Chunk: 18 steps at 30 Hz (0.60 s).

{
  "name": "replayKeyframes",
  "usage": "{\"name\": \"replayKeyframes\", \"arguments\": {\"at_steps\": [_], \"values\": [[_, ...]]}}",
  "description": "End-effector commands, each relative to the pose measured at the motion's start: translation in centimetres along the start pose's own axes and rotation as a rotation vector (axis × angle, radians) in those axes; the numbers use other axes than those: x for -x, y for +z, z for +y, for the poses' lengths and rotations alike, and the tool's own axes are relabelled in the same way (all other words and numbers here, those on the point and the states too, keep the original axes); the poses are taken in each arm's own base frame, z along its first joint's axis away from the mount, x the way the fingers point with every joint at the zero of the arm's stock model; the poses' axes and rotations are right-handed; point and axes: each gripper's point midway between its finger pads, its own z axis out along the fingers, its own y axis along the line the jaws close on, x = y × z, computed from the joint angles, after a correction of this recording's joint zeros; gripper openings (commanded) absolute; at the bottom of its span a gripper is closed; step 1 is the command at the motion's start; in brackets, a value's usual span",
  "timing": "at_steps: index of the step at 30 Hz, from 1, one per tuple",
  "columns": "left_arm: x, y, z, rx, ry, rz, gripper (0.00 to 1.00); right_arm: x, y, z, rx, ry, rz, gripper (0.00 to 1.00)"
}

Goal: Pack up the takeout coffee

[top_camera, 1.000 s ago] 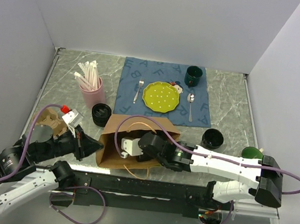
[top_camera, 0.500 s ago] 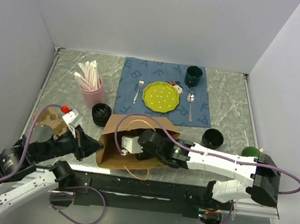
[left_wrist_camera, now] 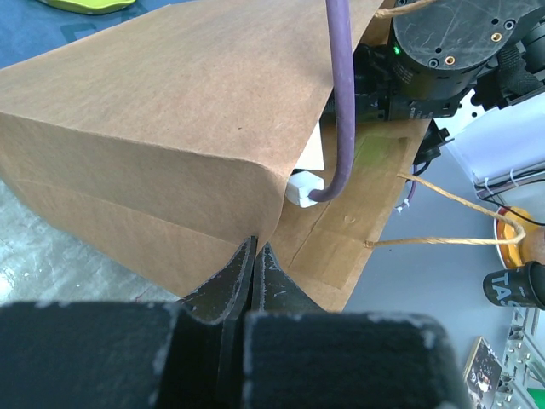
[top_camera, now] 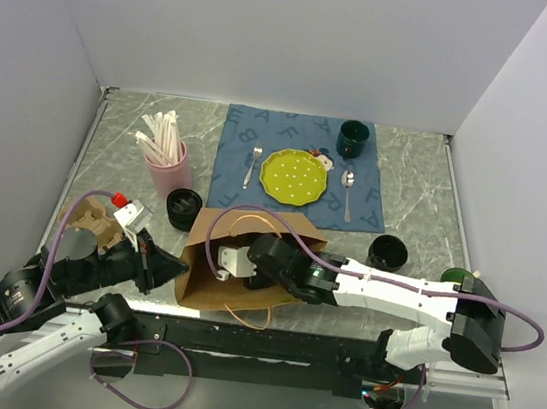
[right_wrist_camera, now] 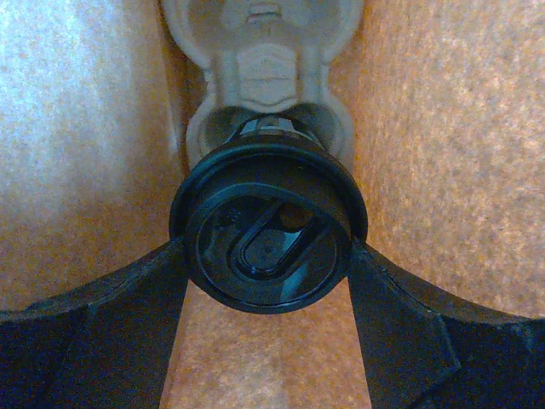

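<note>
The right gripper point(right_wrist_camera: 268, 260) is deep inside the paper bag point(top_camera: 204, 291), its fingers point(right_wrist_camera: 94, 315) spread about a cup's width and pressed on both sides of the takeout coffee point(right_wrist_camera: 281, 230), lid towards the wrist camera. So the coffee is in the bag but not yet let go; what seems left is to set it down, open, and draw back out. Room is tight: brown paper walls stand just beside each finger, and a pale moulded part point(right_wrist_camera: 264, 51) I cannot identify sits right behind the cup. The left gripper point(left_wrist_camera: 255, 256), lower centre of its view, is pressed nearly together on the bag's lip, apparently pinching it. A purple cable point(left_wrist_camera: 339, 94) crosses the mouth and a twine handle point(left_wrist_camera: 451, 242) hangs at the opening; both could snag. The bag lies near the bench point(top_camera: 120, 144) front edge, at the bottom of the overhead view
</note>
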Motion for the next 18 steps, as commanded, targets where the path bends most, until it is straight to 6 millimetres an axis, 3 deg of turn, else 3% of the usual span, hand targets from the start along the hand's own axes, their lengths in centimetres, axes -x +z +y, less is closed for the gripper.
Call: {"name": "replayKeyframes", "arguments": {"at_steps": [1,18], "values": [[0.6,-0.4,-0.7,-0.029,0.009,-0.02,0.01,1.3,0.5,-1.2,-0.039,0.03,-0.046,0.49],[0.7,-0.7,-0.8,-0.02,-0.036,-0.027,0.01,0.3,2.4,-0.1,-0.045,0.067,-0.01,0.49]]}}
